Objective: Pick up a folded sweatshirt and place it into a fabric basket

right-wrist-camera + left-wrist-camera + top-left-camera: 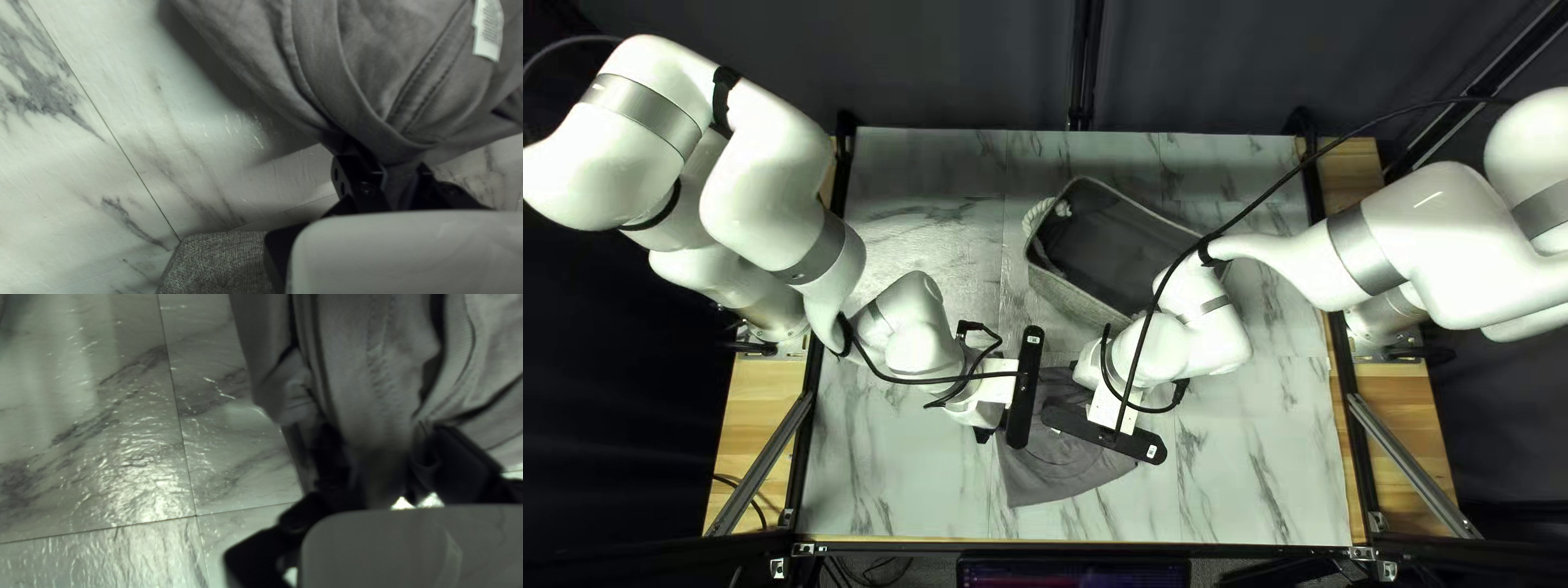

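The gray sweatshirt (1054, 470) is near, pinched by the right gripper (397, 166) and, it seems, the left gripper (388, 443) too. Lifting step; next, go high and far, over the fabric basket (1069, 298).

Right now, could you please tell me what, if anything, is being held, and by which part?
The grey sweatshirt is held by gathered cloth at its edge: the left gripper pinches one fold, and the right gripper pinches another.

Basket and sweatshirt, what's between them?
A stretch of marble table, and beside that stretch the right tool, shut on the sweatshirt; the right wrist view shows this.
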Tool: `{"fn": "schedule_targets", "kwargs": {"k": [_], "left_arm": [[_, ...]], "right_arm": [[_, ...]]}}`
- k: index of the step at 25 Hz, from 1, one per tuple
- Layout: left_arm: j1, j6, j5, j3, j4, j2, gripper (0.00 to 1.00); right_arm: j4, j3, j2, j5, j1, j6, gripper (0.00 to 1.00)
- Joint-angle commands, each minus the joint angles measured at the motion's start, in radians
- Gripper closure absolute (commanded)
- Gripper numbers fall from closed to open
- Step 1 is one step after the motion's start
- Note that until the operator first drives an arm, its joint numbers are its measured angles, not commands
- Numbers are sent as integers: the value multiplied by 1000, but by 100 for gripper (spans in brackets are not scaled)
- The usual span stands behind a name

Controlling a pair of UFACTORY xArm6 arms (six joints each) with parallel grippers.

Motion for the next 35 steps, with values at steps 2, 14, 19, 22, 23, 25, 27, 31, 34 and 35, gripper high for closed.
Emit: {"fn": "schedule_targets", "kwargs": {"k": [2, 14, 19, 22, 23, 25, 27, 31, 34, 35], "left_arm": [[-26, 68, 13, 19, -81, -46, 100], [-50, 514, 124, 34, -507, -193, 92], [-22, 676, 130, 39, -628, -216, 90], [-12, 722, 144, 43, -660, -233, 92], [-9, 736, 148, 46, -668, -240, 92], [-4, 747, 154, 56, -672, -257, 92], [2, 756, 165, 60, -671, -273, 92], [25, 800, 218, 32, -684, -295, 94], [49, 851, 270, 7, -705, -317, 92], [55, 861, 280, 3, -709, -324, 92]], "right_arm": [[-8, 6, -11, 3, 2, 9, 100], [-79, 16, -110, 94, 24, 77, 100], [-104, 37, -153, 108, 14, 83, 100], [-108, 40, -157, 106, 14, 80, 100], [-108, 44, -163, 107, 13, 76, 100], [-109, 56, -179, 109, 12, 68, 100], [-109, 63, -191, 114, 13, 63, 100], [-117, 77, -229, 137, 13, 59, 100], [-130, 87, -271, 166, 15, 63, 100], [-136, 95, -288, 173, 14, 65, 100]]}}
